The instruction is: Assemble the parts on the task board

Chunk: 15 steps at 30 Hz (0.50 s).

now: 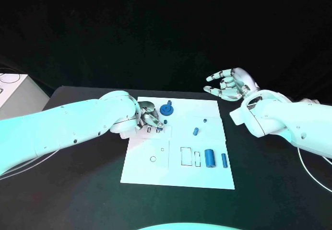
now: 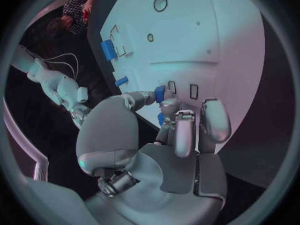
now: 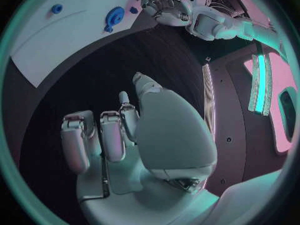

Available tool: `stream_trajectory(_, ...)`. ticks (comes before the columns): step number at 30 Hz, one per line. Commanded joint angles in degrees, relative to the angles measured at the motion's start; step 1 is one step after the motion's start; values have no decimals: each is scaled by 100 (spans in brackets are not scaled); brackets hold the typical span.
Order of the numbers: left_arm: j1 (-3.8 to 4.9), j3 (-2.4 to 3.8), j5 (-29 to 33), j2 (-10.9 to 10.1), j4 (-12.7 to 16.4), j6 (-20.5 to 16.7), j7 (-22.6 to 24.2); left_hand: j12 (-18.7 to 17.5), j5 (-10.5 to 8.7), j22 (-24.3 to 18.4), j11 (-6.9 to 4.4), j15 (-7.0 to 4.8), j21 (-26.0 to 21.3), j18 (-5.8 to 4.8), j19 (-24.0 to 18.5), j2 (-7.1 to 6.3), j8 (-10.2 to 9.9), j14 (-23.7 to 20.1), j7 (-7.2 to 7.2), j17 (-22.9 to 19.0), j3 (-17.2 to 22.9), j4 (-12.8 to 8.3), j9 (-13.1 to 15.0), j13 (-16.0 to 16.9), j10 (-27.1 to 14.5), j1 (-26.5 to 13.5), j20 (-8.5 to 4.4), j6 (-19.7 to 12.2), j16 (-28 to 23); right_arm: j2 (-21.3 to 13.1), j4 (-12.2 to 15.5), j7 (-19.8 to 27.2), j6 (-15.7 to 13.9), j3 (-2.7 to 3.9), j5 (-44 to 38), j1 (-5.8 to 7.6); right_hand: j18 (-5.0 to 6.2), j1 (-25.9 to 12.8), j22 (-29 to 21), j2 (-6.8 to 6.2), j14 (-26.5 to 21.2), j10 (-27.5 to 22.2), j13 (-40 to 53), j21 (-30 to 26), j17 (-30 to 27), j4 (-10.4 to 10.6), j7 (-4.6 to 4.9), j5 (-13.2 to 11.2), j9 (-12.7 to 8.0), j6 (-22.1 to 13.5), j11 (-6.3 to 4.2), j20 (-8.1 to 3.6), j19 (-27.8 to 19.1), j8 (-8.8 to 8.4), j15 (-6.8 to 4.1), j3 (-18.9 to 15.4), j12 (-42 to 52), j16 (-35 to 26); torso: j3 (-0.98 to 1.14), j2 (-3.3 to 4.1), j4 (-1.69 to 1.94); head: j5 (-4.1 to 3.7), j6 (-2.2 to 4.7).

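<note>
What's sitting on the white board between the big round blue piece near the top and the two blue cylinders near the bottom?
In the head view, a small blue peg lies on the task board between the round blue part and the two blue cylinders.

Robotics lab: black table, white task board, dark backdrop.

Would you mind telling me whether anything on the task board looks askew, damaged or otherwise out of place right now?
Nothing stands out. The task board lies flat, and the loose blue parts, such as the cylinder, rest on it. The left hand holds a small blue part over the board; the right hand hovers open off the board.
</note>
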Motion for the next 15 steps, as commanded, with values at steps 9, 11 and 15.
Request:
stream_trajectory(9, -7, -20, -351, -6, -54, 295, -20, 67, 154, 89, -14, -58, 59, -131, 101, 21, -3, 509, -139, 1278, 1115, -1188, 550, 61, 102, -52, -12, 194, 38, -3, -5, 15, 50, 1, -10, -7, -38, -51, 1505, -25, 339, -48, 382, 25, 988, 8, 12, -36, -6, -21, -7, 10, 599, 28, 28, 37, -27, -8, -1, -3, 4, 26, -50)
stream_trajectory(11, -7, -21, -368, -5, -55, 304, -23, 65, 169, 103, -16, -60, 65, -134, 109, 19, -2, 511, -140, 1285, 1115, -1192, 552, 57, 104, -56, -14, 199, 42, -4, -4, 16, 50, 1, -10, -7, -38, -51, 1505, -25, 339, -48, 382, 25, 988, 8, 12, -36, -6, -21, -7, 10, 599, 28, 28, 37, -27, -8, -2, -5, 3, 29, -49)
stream_trajectory(15, -7, -22, -384, -4, -50, 307, -25, 65, 169, 103, -16, -60, 65, -134, 109, 19, -2, 511, -140, 1285, 1115, -1192, 552, 57, 104, -56, -14, 199, 42, -4, -3, 18, 50, 0, -10, -9, -38, -51, 1505, -25, 339, -48, 382, 25, 988, 8, 12, -36, -6, -21, -7, 10, 599, 28, 28, 37, -27, -8, -3, -5, 3, 29, -52)
